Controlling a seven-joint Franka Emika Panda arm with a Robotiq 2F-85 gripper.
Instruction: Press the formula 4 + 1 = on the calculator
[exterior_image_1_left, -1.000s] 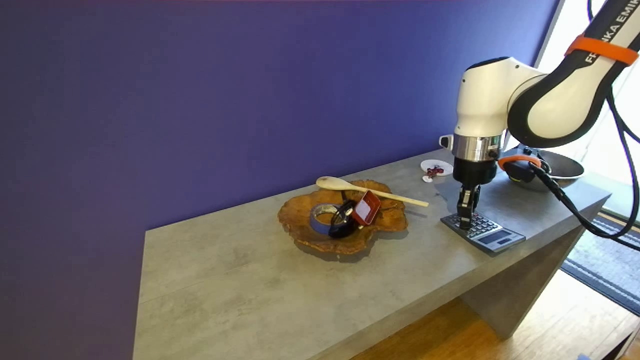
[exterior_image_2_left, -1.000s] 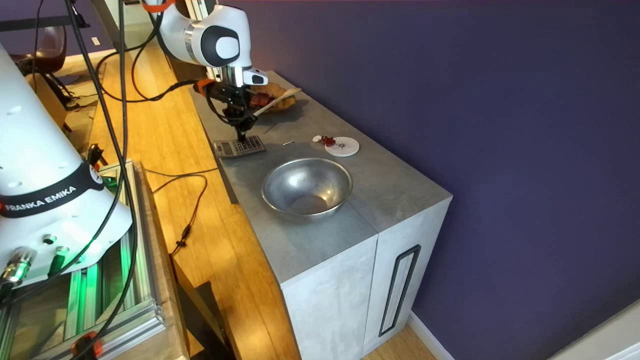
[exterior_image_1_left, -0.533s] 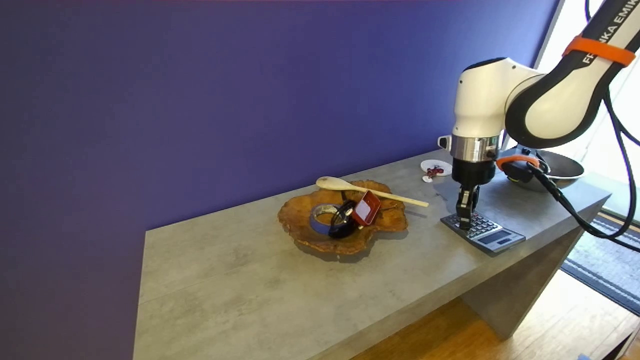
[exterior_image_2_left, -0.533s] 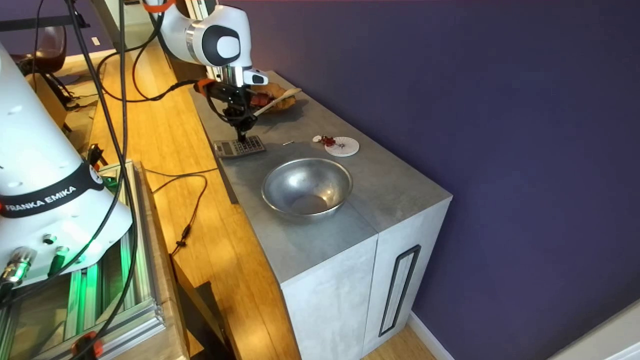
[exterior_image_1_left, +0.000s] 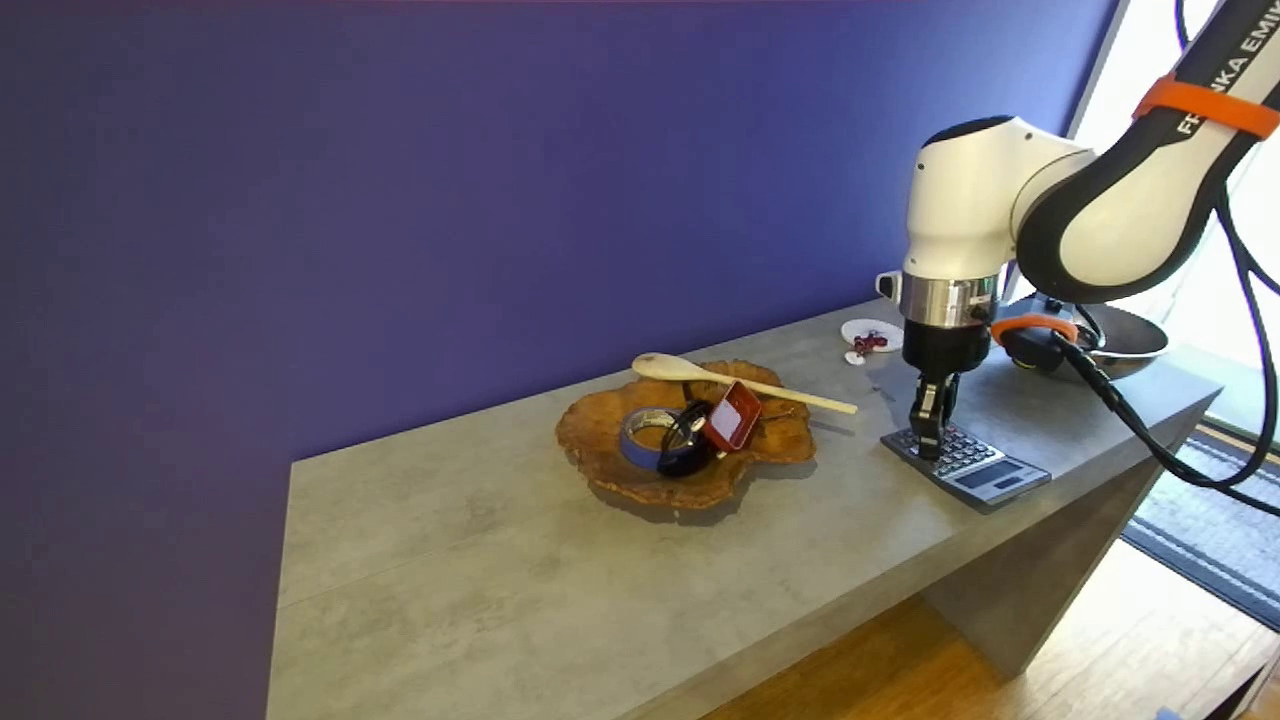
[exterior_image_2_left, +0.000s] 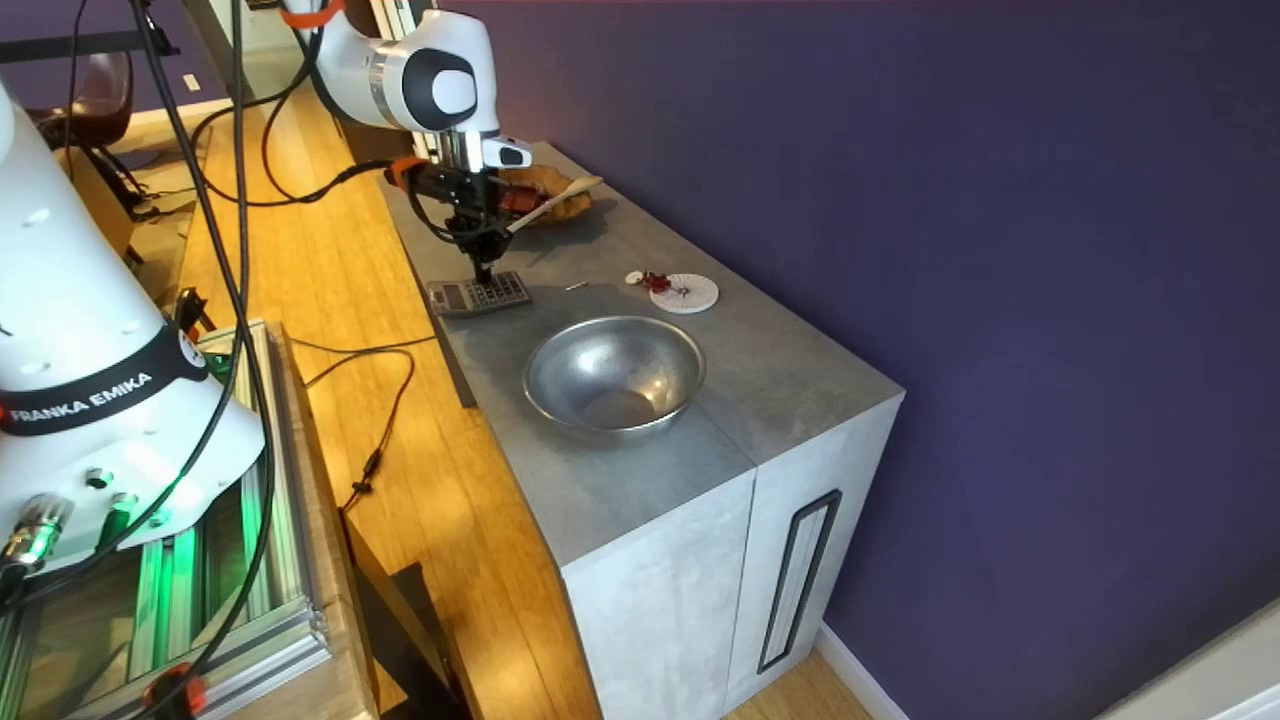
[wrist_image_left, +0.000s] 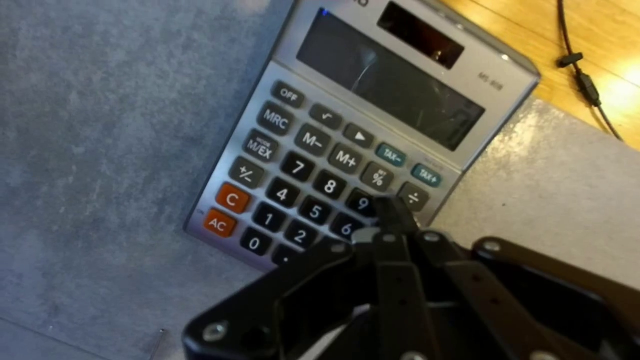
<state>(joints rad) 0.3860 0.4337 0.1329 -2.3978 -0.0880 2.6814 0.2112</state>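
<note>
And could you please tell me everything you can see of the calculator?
The calculator lies face up on the grey tabletop, near its edge: silvery, metallic-looking casing, dark unreadable screen, solar strip, black number keys, grey function keys, teal TAX keys, orange C and AC keys. Closed jaws hide some keys; whether they touch is unclear.
</note>
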